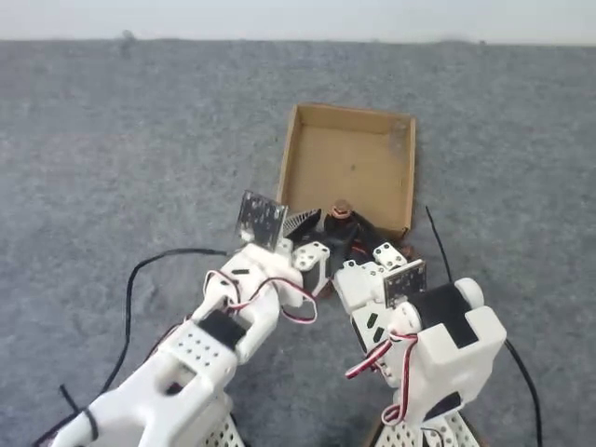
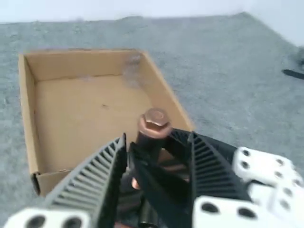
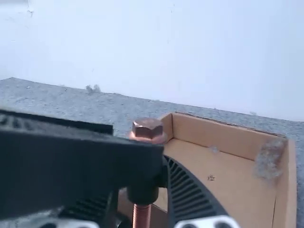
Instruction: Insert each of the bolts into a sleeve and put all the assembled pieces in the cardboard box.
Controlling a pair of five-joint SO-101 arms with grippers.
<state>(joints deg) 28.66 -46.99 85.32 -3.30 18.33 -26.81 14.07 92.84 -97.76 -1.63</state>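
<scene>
Bolt (image 2: 153, 123): held upright with the hex head up, just before the near wall of the cardboard box (image 2: 28, 109).
Left pincer (image 2: 158, 138): open, its fingers (image 2: 97, 178) spread to either side of the bolt.
Right pincer (image 1: 349, 237): closed about the black sleeve on the bolt, below the head.
Cardboard box: set on the grey desk (image 1: 140, 140), just beyond both pincers.

The bolt (image 2: 153, 121) is copper-coloured metal with a dull shine. The cardboard box (image 1: 349, 116) is matt brown card flecked with grey fluff. The left gripper (image 2: 156, 142) has black ribbed plastic fingers (image 2: 95, 175) on smooth white plastic. The worktop (image 1: 112, 140) is rough grey felt-like cloth.
</scene>
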